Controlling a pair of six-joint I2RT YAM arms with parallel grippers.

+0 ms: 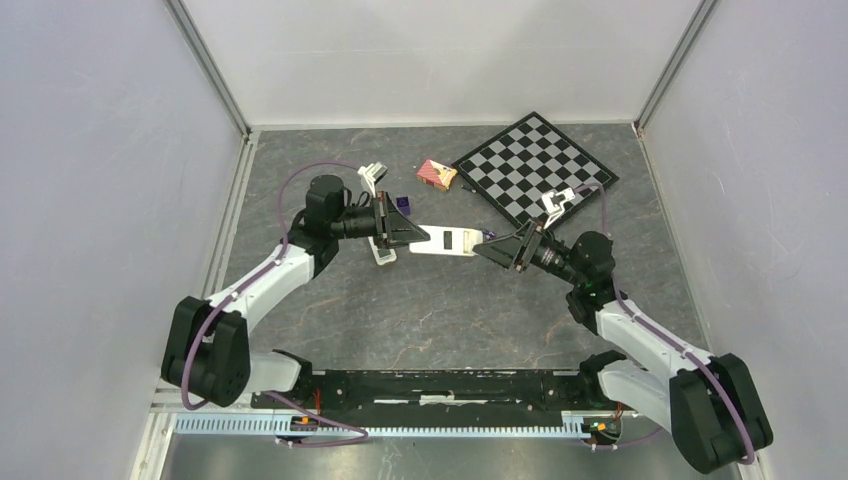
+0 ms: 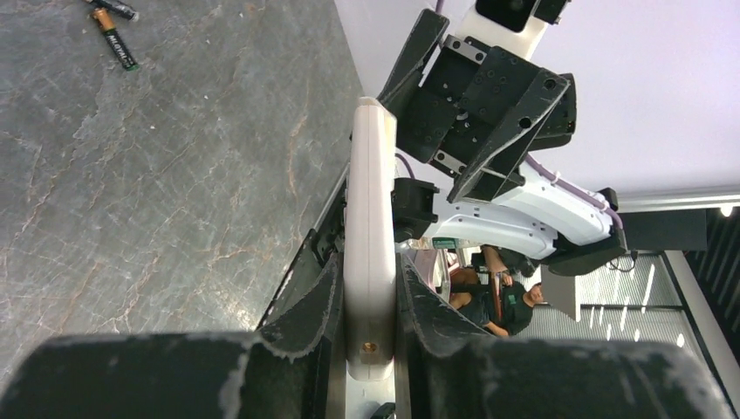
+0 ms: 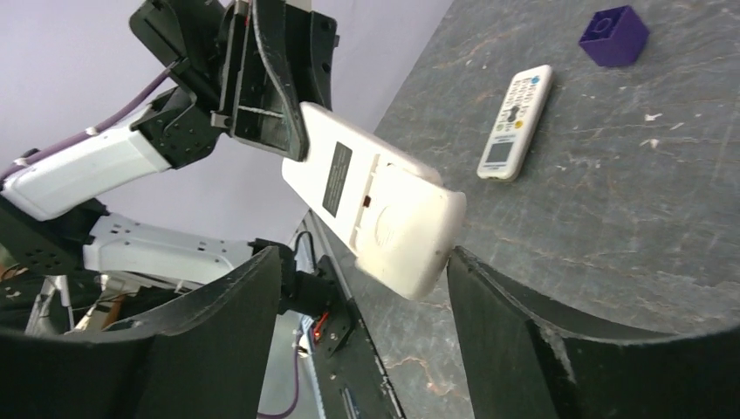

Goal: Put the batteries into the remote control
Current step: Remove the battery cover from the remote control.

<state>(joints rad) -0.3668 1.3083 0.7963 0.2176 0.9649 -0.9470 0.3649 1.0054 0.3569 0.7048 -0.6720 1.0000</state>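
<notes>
My left tool [image 2: 371,301] clenched on remote [image 1: 447,241], clear of bench [image 1: 420,310]; right tool [image 3: 362,262] released, fingers [image 3: 218,332] flanking its free end. Left wrist catches batteries [image 2: 116,44] on bench — right wrist, second remote [image 3: 515,122] face-up.

We read nothing with certainty; one of the batteries [image 2: 116,39] on the table [image 2: 174,192] carries a line of pale lettering along its dark jacket, too small for us to spell out; the back of the remote control [image 3: 393,218] bears a dark rectangular label [image 3: 336,179] whose print is a blur; the second remote [image 3: 515,122], lying face up, shows button markings, none legible; the red box [image 1: 436,174] by the chessboard [image 1: 540,165] has printed faces, but we make out no words.
</notes>
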